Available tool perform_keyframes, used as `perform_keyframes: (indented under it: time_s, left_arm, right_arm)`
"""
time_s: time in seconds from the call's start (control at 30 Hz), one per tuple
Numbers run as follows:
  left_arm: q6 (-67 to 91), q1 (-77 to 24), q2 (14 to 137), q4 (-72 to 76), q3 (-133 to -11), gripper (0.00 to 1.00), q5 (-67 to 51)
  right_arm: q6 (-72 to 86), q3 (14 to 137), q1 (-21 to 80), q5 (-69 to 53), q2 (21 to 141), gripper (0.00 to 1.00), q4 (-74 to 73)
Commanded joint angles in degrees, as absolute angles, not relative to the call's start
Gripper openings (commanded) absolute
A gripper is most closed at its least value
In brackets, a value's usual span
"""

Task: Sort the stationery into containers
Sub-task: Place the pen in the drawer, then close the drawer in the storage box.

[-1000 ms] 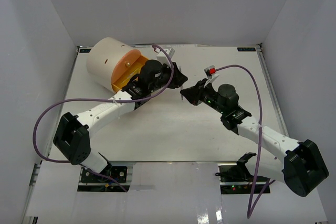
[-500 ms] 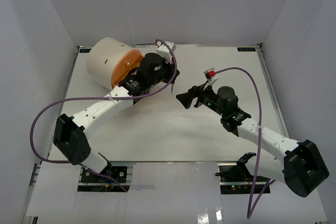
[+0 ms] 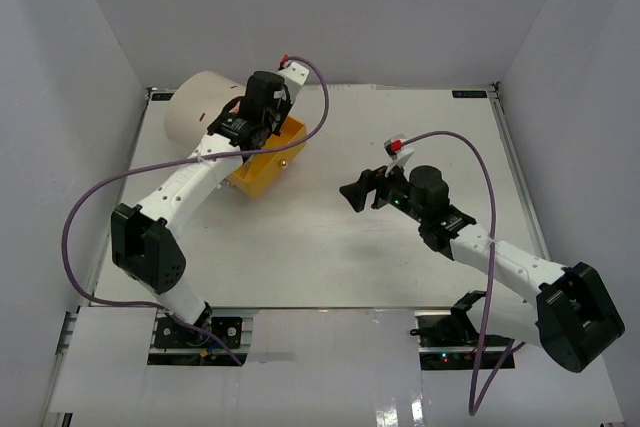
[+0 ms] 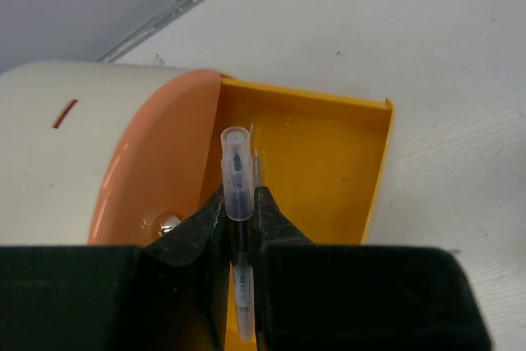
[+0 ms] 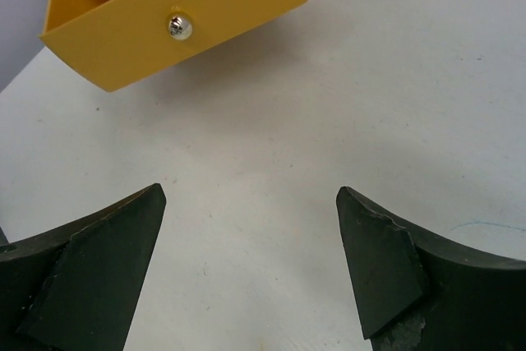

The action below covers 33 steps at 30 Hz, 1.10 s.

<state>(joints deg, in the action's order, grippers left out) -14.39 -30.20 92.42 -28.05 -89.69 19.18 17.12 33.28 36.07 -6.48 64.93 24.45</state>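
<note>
The cream cylindrical organizer point(image 3: 195, 112) lies at the back left, and its yellow drawer point(image 3: 270, 165) is pulled out onto the table. My left gripper point(image 4: 238, 196) is shut on a slim pen point(image 4: 235, 162) with a clear cap and a pale, see-through body. It holds the pen pointing forward over the open drawer's inside point(image 4: 329, 162), beside the orange face point(image 4: 156, 170) and its brass knob point(image 4: 168, 221). From above, the left gripper point(image 3: 262, 127) hangs over the drawer's back part. My right gripper point(image 3: 358, 192) stands open and empty above bare table, facing the drawer's front point(image 5: 177, 26).
White walls close in the table on the left, back and right. The purple cables point(image 3: 100, 197) loop over the left side, and another cable point(image 3: 480, 162) arcs over the right arm. The table surface point(image 3: 330, 247) lies between the arms.
The two grippers met at mid-table; my left gripper shut on the pen and carried it back-left over the yellow drawer. My right gripper opened and stayed near the centre.
</note>
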Motion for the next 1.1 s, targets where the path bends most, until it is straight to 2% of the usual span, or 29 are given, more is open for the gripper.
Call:
perform_keyframes:
  time_s: [0.0, 0.07, 0.1, 0.17, 0.2, 0.3, 0.33, 0.43, 0.57, 0.63, 0.8, 1.07]
  left_arm:
    - [-18.9, -29.5, 93.9, -31.6, -88.7, 0.09, 21.3]
    - [-18.9, -29.2, 94.3, -30.9, -87.9, 0.16, 21.3]
    - [-18.9, -29.2, 94.5, -30.9, -87.5, 0.26, 21.4]
    - [-18.9, -29.1, 94.8, -30.8, -87.0, 0.34, 22.1]
    - [-18.7, -29.1, 94.8, -30.8, -86.8, 0.43, 22.5]
    - [-18.4, -29.0, 94.1, -30.6, -87.4, 0.55, 22.2]
    - [-17.9, -29.0, 93.8, -30.0, -87.5, 0.63, 21.8]
    - [-16.8, -28.4, 90.7, -28.0, -88.2, 0.78, 20.7]
    - [-12.1, -26.3, 86.8, -22.9, -87.5, 0.94, 19.3]
    - [-9.9, -24.7, 83.2, -18.2, -85.4, 0.98, 19.6]
    - [-2.0, -16.4, 77.9, -10.6, -80.0, 0.98, 18.4]
    - [7.6, -4.1, 79.3, -6.6, -75.9, 0.98, 7.6]
  right_arm:
    - [14.2, 34.9, 36.3, -7.6, 66.5, 0.91, 25.4]
    - [13.1, 35.4, 36.5, -8.3, 67.2, 0.91, 25.4]
    - [12.7, 35.7, 36.5, -8.5, 67.7, 0.91, 25.4]
    - [11.6, 36.5, 36.6, -9.0, 68.9, 0.91, 25.7]
    - [11.2, 36.8, 36.8, -9.2, 69.8, 0.91, 25.8]
    - [9.2, 38.2, 37.5, -10.2, 71.8, 0.91, 26.7]
    - [8.7, 39.1, 37.6, -10.7, 72.5, 0.91, 27.0]
    - [6.7, 40.9, 38.6, -11.9, 75.2, 0.92, 28.3]
    - [3.8, 44.6, 40.6, -12.1, 79.1, 0.93, 29.4]
    - [2.6, 46.6, 41.8, -12.2, 81.8, 0.93, 29.8]
    - [1.2, 52.5, 43.9, -12.4, 88.4, 0.93, 31.6]
    - [1.2, 61.8, 45.6, -12.7, 96.9, 0.93, 31.8]
